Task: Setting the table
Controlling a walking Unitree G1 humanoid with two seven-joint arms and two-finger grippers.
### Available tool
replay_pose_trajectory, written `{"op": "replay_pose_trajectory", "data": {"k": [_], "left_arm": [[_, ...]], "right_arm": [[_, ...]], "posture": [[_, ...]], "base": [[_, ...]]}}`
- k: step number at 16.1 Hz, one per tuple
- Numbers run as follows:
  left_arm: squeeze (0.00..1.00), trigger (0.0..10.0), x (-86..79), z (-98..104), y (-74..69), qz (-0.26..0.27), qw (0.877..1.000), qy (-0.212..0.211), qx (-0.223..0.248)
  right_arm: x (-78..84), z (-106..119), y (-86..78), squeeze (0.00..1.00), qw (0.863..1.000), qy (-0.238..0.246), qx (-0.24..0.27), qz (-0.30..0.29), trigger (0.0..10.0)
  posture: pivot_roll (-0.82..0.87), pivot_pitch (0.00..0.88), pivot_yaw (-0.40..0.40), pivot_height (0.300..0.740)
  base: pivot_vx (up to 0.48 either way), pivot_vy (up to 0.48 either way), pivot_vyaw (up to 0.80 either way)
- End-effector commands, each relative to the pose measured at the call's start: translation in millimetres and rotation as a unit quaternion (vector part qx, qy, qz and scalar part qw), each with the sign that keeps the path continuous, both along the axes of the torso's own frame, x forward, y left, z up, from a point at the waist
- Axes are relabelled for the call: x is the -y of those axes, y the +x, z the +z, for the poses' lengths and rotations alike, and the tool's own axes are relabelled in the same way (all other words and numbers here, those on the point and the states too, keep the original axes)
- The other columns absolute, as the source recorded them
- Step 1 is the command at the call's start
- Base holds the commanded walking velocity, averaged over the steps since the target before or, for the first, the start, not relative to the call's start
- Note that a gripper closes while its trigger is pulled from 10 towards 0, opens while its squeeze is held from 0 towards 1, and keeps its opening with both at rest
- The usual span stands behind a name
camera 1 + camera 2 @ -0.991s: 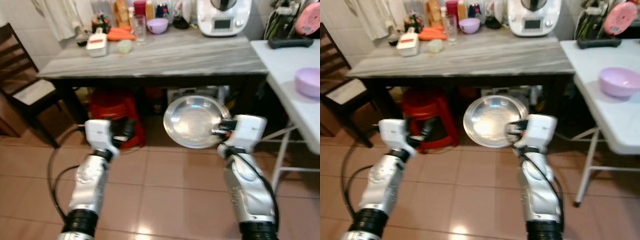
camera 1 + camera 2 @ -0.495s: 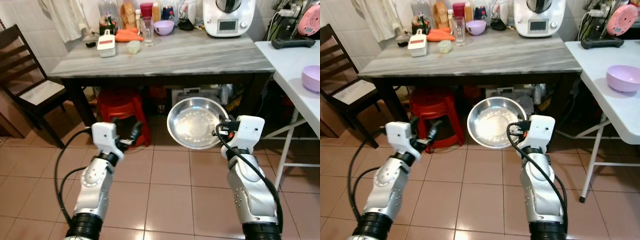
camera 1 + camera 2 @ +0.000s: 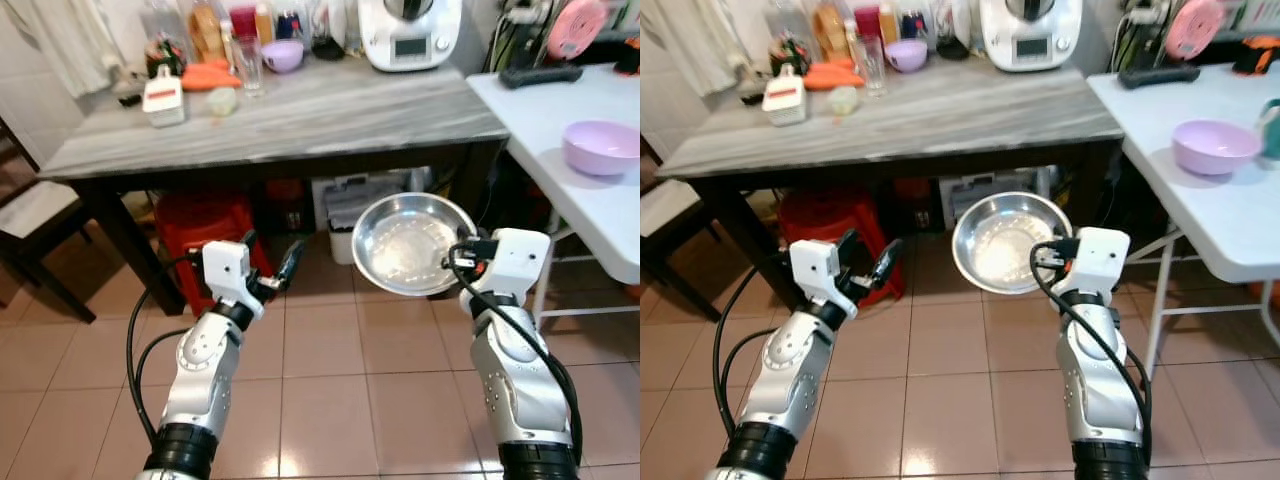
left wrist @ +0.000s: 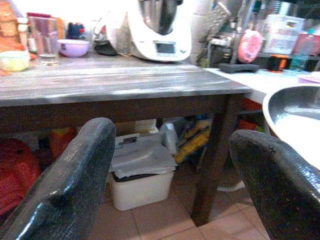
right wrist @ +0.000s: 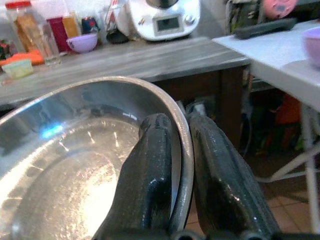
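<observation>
The right gripper [image 3: 452,262] is clamped on the rim of a round stainless steel plate [image 3: 412,243], one black finger inside the rim and the other outside, as the right wrist view shows; the plate is held in the air, tilted with its hollow face toward the camera, in front of and higher than the near edge of the grey wooden table [image 3: 300,120], toward that table's right end; the left gripper [image 3: 290,266] hangs empty with its fingers [image 4: 65,185] spread apart, also in front of and higher than the table's near edge, nearer its middle, well apart from the plate. On the table, at its far left, stand a drinking glass [image 3: 247,65], a small purple bowl [image 3: 283,55], a white container with a red top [image 3: 164,96] and what looks like a bunch of carrots [image 3: 208,76], though that part is blurred; a white kitchen machine [image 3: 408,32] sits at the table's far right corner. Under the table are a red plastic stool [image 3: 205,222] and a white bin [image 4: 139,170]. To the right of the table stands a white folding table [image 3: 580,170] bearing a larger purple bowl [image 3: 600,146]; the floor beneath is terracotta tile [image 3: 330,400].
</observation>
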State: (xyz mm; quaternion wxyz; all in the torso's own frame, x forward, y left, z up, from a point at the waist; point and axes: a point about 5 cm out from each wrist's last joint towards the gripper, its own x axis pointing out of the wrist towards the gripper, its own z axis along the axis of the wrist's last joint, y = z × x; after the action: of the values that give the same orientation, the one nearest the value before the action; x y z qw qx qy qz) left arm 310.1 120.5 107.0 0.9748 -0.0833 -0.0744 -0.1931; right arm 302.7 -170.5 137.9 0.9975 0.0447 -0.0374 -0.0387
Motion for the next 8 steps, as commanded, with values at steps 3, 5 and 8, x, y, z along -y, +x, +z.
{"op": "replay_pose_trajectory", "data": {"k": [3, 5, 8], "left_arm": [[0.00, 10.0, -12.5, 2.3, 0.9, 0.017, 1.000, 0.010, 0.005], [0.00, 10.0, -12.2, 2.7, 1.0, 0.016, 1.000, 0.010, 0.006], [0.00, 10.0, -3.5, 4.9, 0.5, 0.002, 1.000, 0.008, 0.011]], "right_arm": [[-17.3, 11.5, 3.3, 0.00, 0.999, -0.002, 0.023, 0.033, 10.0], [-16.7, 12.4, 3.6, 0.00, 0.999, -0.002, 0.024, 0.031, 10.0], [-12.9, 11.0, 3.4, 0.00, 1.000, 0.000, 0.021, 0.022, 10.0]], "posture": [[-0.11, 0.028, 0.082, 0.740], [-0.11, 0.028, 0.082, 0.740], [-0.12, 0.025, 0.084, 0.740]], "base": [[0.480, 0.000, 0.00], [0.480, 0.000, 0.00], [0.480, 0.000, 0.00]]}}
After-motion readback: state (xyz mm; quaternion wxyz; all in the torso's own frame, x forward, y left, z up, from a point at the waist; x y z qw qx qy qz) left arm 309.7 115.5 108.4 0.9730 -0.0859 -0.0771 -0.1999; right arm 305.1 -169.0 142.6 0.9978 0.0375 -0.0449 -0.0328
